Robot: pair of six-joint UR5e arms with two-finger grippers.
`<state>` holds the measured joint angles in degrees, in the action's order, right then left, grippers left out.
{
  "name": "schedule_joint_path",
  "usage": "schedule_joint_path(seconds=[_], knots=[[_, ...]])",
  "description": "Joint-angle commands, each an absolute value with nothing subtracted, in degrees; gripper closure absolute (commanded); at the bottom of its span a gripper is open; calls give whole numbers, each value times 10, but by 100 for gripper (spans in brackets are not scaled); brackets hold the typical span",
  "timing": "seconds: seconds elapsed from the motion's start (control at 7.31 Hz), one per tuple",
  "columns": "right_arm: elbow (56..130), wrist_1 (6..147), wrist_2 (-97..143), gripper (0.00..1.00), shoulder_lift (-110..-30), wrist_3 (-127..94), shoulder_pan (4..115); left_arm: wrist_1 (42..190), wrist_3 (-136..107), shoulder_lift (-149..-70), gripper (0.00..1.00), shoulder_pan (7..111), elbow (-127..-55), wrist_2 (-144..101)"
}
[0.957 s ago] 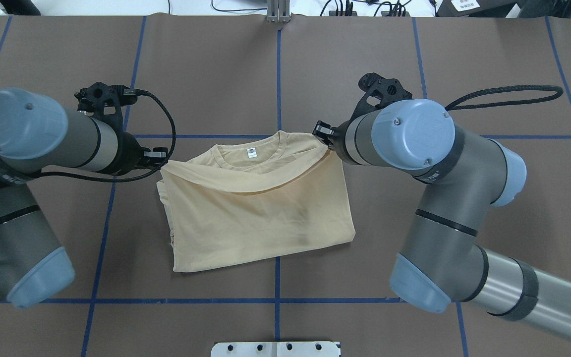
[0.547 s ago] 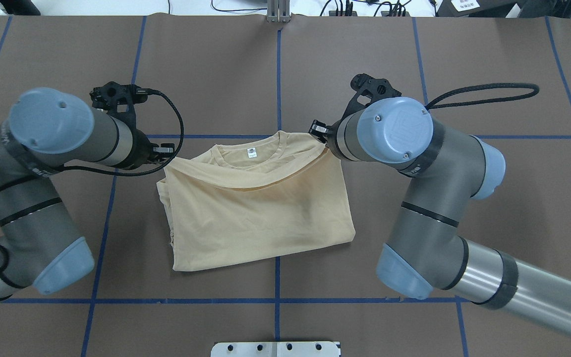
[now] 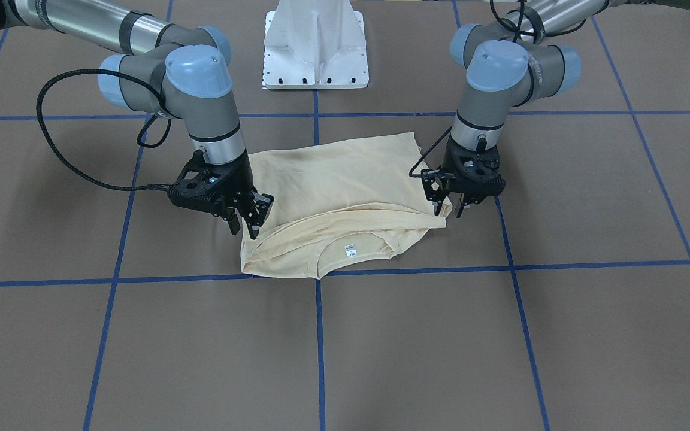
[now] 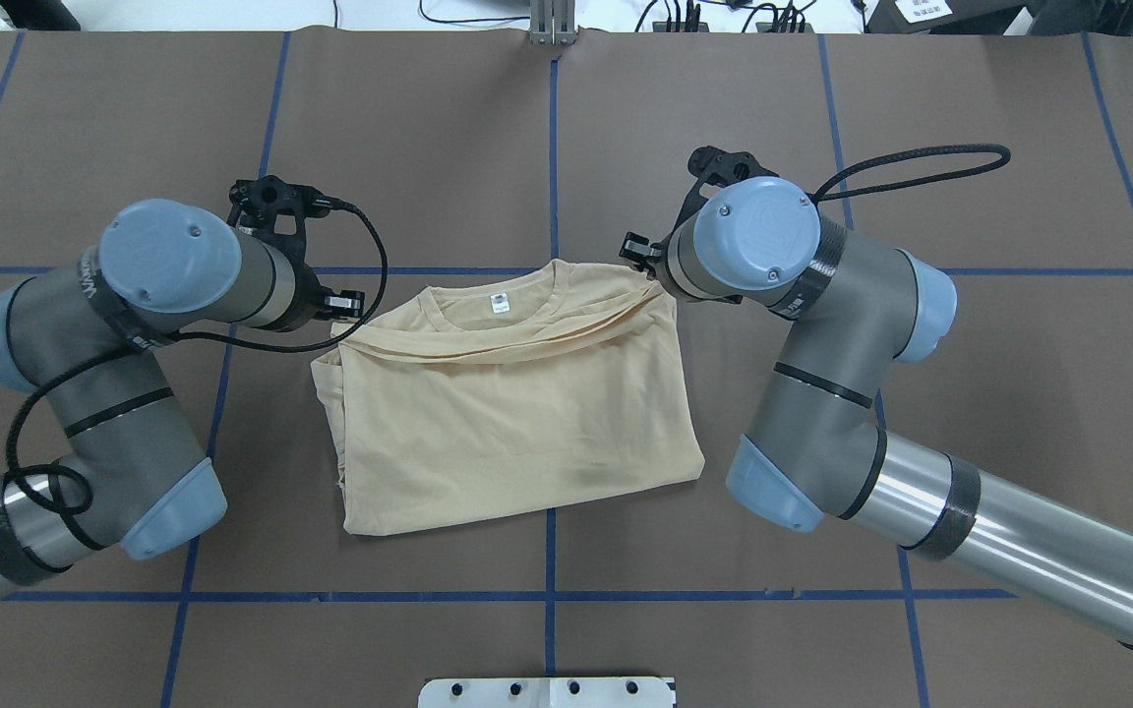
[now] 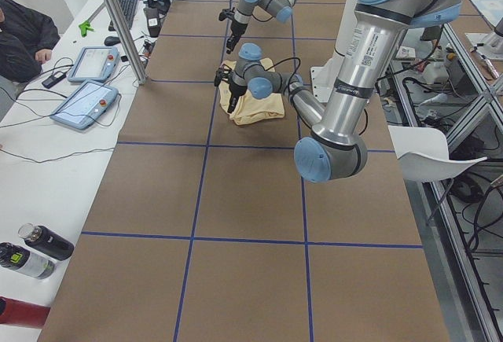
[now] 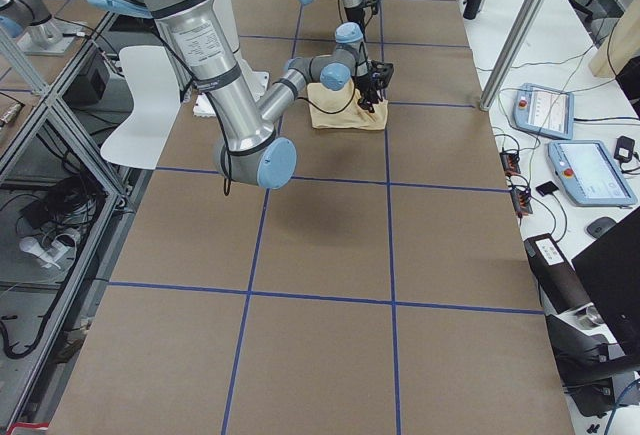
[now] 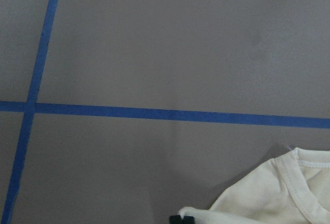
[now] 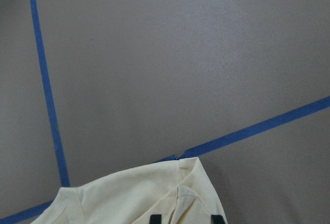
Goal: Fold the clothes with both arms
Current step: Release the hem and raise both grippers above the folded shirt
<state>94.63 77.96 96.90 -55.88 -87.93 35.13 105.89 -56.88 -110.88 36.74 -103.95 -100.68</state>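
The pale yellow shirt lies folded on the brown table, collar and white neck label at the far side; no print shows. Its upper layer's edge stretches just below the collar between both grippers. My left gripper is opening at that layer's left corner, which lifts into its fingers in the front view. At the right corner by the collar my right gripper is opening at the fabric. In the right wrist view cloth rises between two fingertips. The left wrist view has cloth beside one fingertip.
Blue tape lines grid the table. The white pedestal base stands on the robot's side of the shirt. On a side bench are teach pendants, bottles and a seated person. A metal post rises at the table edge.
Both arms moved down toward the table. The raised, sagging upper layer has come down and lies flatter, its edge nearer the collar. Both grippers have begun to open at their corners.
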Motion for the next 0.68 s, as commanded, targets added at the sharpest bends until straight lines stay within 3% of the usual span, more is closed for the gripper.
schedule_joint_path(seconds=[0.0,0.14,0.55], knots=[[968,775,1005,0,-584,-874,367,1061,-561,-1044,0,360,-1118,-1054],[987,775,1007,0,-596,-874,367,1062,-566,-1014,0,334,-1148,-1054],[987,774,1003,0,-599,-875,366,1124,-720,-1002,0,224,-1142,-1015]])
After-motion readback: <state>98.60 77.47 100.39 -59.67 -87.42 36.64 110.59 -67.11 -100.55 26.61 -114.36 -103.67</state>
